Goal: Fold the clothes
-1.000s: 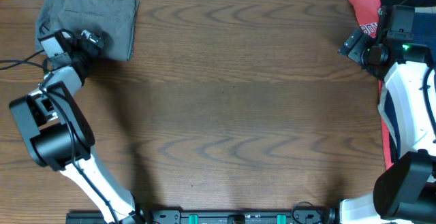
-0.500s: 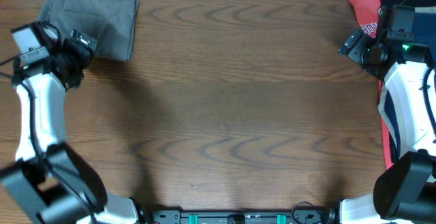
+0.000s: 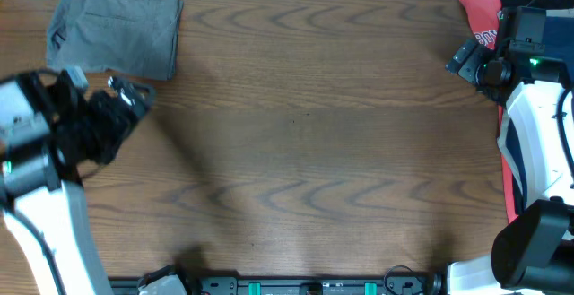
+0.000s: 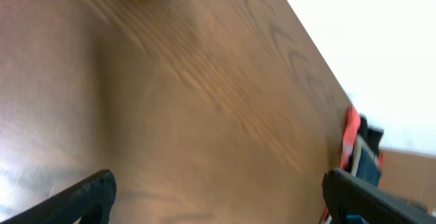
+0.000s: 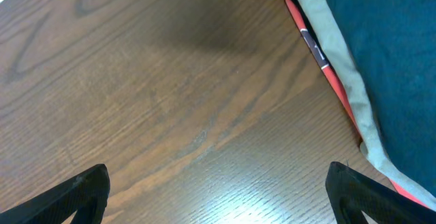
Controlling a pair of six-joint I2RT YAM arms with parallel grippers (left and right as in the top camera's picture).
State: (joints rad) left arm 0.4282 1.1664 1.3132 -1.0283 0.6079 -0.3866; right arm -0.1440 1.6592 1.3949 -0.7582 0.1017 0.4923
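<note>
The shorts [image 3: 117,26] lie folded at 11 o'clock. The left gripper [image 3: 132,95], at their 6 o'clock, and the right gripper [image 3: 460,62] stand apart, empty. I think the left should move off high, not brushing the cloth.

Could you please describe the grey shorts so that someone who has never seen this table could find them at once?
From overhead, take the wooden table and go to its far left corner. The grey shorts lie there as a flat folded bundle. They are the only plain grey cloth; the red shirt and navy garment lie along the right edge.
</note>
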